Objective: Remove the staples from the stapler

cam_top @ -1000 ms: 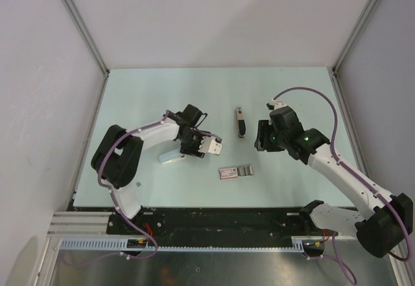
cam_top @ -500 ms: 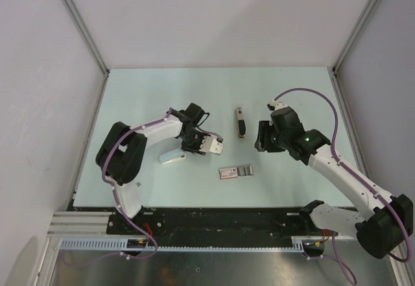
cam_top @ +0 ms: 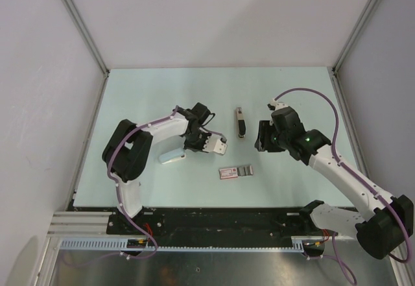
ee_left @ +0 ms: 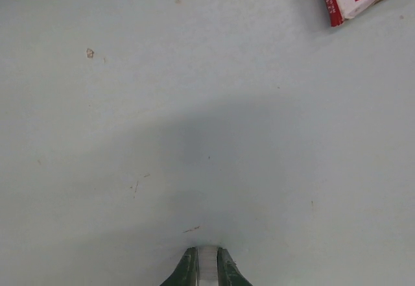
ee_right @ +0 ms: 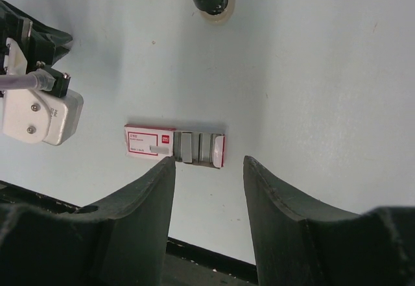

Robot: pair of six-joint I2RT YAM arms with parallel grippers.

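Seen from above, the stapler (cam_top: 240, 122) lies flat on the pale tabletop (cam_top: 149, 91) between the two arms, touched by neither; the left hand (cam_top: 219, 145) sits low near a pale wedge (cam_top: 172, 157); a pink-and-grey box (cam_top: 236, 171) lies closer to the arm bases. Left wrist view: the fingertips are closing on a small grey strip of staples on the tabletop; a corner of the box shows at upper right. Right wrist view: the right hand (ee_right: 207, 163) is spread wide, empty, above the box; the stapler's dark end shows at the top edge.
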